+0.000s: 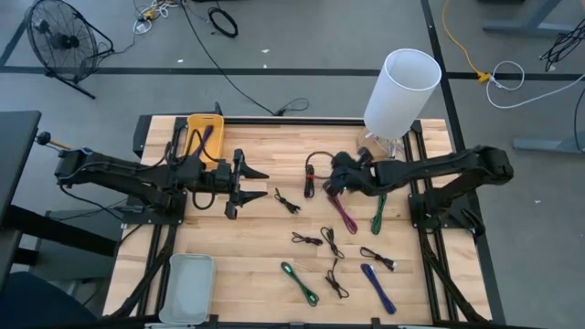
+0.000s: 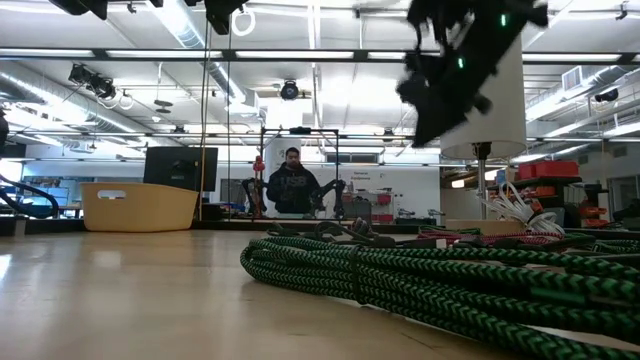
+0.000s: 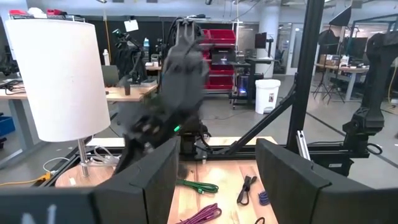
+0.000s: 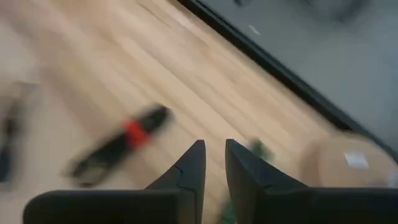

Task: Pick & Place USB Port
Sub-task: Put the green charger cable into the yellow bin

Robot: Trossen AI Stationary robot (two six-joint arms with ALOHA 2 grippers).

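Several short cables lie flat on the wooden table [image 1: 247, 247]: a red-and-black one [image 1: 310, 175] [image 4: 124, 142], a magenta one [image 1: 344, 213], a dark green one [image 1: 377, 216], black ones [image 1: 306, 239], a bright green one [image 1: 300, 281] and a blue one [image 1: 377, 285]. My right gripper [image 1: 332, 186] [image 4: 214, 149] hangs raised over the table's middle, between the red-and-black and magenta cables. Its fingers are all but shut, a thin slit between them with nothing in it. My left gripper [image 1: 263, 184] [image 3: 217, 168] is open, level, and points toward the right arm.
A yellow bin [image 1: 203, 137] with a purple cable in it stands at the far left. A grey tray [image 1: 187, 288] sits at the near left edge. A white-shaded lamp [image 1: 400, 90] stands at the far right. A person [image 2: 292, 185] is in the room beyond.
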